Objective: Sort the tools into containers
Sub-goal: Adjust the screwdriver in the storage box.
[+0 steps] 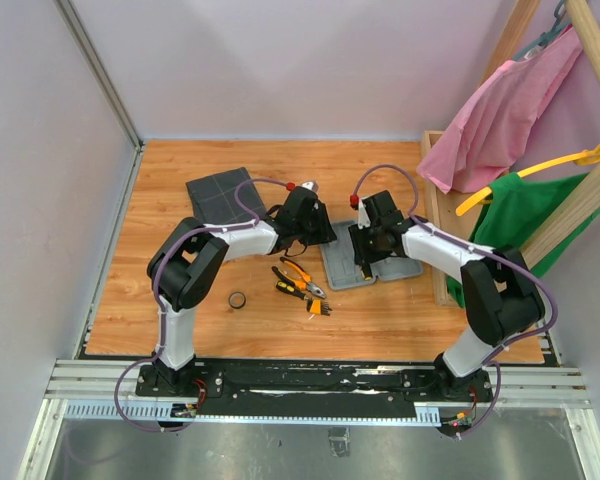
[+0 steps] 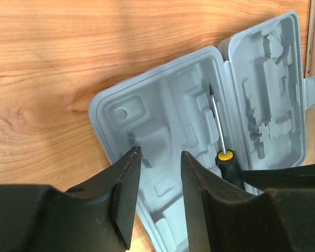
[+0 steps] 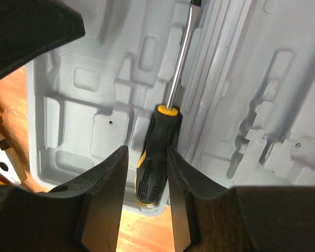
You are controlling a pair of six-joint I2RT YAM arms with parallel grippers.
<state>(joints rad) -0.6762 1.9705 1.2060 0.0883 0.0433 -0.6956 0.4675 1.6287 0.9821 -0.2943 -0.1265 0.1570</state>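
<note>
The light-grey case point(image 1: 340, 272) lies open right of centre; it also shows in the left wrist view point(image 2: 163, 105) and right wrist view point(image 3: 79, 105). One black-and-yellow screwdriver point(image 3: 156, 157) lies in its moulded tray by the hinge, also seen in the left wrist view point(image 2: 219, 126). My right gripper point(image 3: 147, 149) is open, fingers either side of the handle just above it point(image 1: 368, 260). My left gripper point(image 2: 160, 152) is open and empty over the case's left part point(image 1: 323, 235). On the table lie the pliers point(image 1: 298, 272), a second screwdriver point(image 1: 288, 289), the orange bit holder point(image 1: 318, 306) and the tape ring point(image 1: 237, 300). The dark pouch point(image 1: 222, 192) lies far left.
A wooden rack point(image 1: 438, 210) with hanging pink and green clothes stands at the right edge, close to the case. Walls bound the table on the left and far side.
</note>
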